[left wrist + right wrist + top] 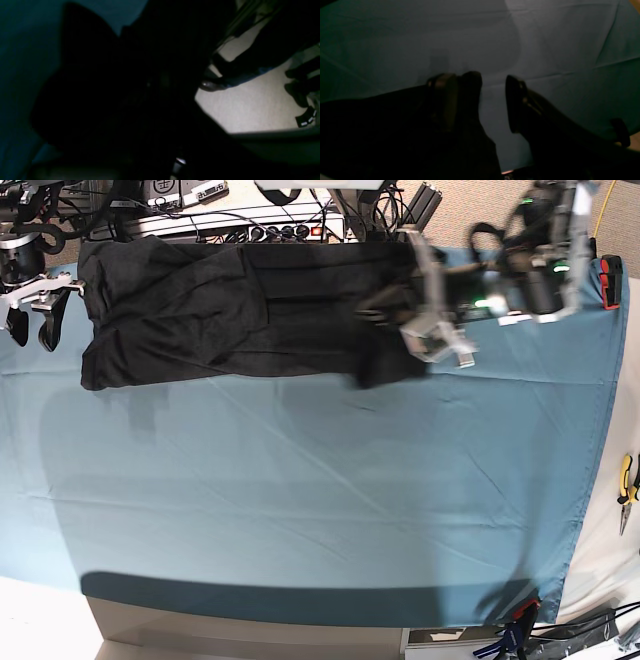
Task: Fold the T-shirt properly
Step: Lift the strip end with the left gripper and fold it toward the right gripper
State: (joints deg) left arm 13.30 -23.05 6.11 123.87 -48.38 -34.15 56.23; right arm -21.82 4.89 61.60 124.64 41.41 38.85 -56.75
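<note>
T-shirt lies as a wide, rumpled black band along the far edge of the teal table cloth; the near 2/3 of the cloth carries nothing but creases and shadow. Judged soft, light and limp: it will sag and bunch wherever it is unsupported, so a pinch at a hem, corner or sleeve edge should hold better than a grab at the middle. Left gripper sits at the shirt's right end in the base view with its jaws closed; black cloth is bunched right at the fingers, but whether any is actually pinched I cannot tell. Right gripper hangs just off the shirt's other end, jaws spread wide and empty; the right wrist view shows both fingers apart with the shirt's black edge showing partly between them. Left wrist view is nearly all black, so the grip point, the collar and any print stay hidden. Far hem merges with cables behind the table.
</note>
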